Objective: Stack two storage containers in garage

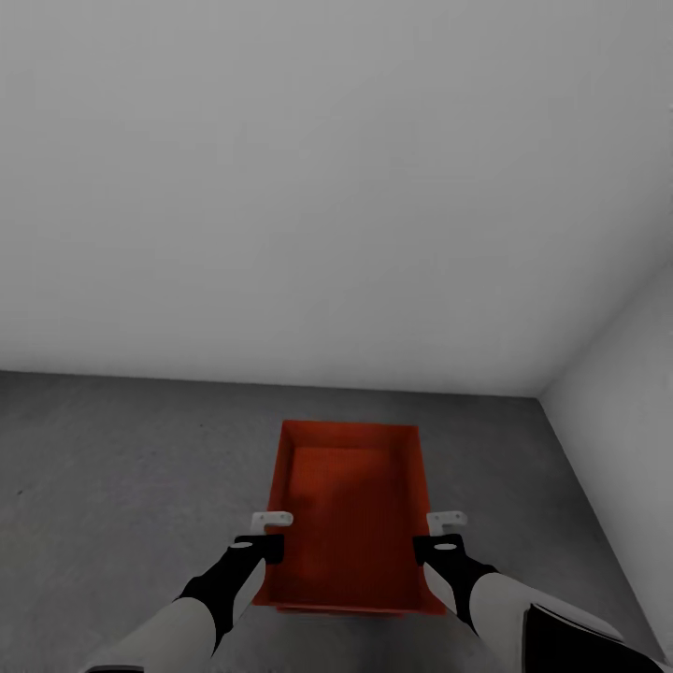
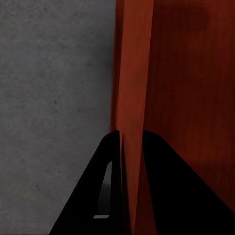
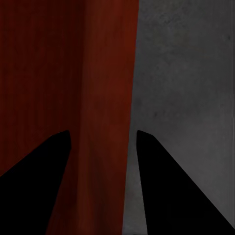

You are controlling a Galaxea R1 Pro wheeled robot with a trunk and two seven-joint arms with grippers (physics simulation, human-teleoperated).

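A: What stood around the storage container [image 1: 348,514], and was anything in the way?

B: Very little. It sat on the floor [image 1: 121,467] near the corner where the back wall [image 1: 327,187] met the side wall [image 1: 617,374], apart from both. Nothing lay on the concrete beside it, and its inside looked empty.

A: And the arms?

B: The left gripper [image 1: 272,520] was at the bin's left long wall, the right gripper [image 1: 447,518] at its right one. In the left wrist view the black fingers [image 2: 105,191] were closed tight on that wall [image 2: 132,98], one outside, one inside. In the right wrist view the fingers [image 3: 44,171] straddled the other wall [image 3: 105,98] with a clear gap, touching nothing.

A: The surface?

B: Dark grey, mottled concrete; the walls were plain grey-white.
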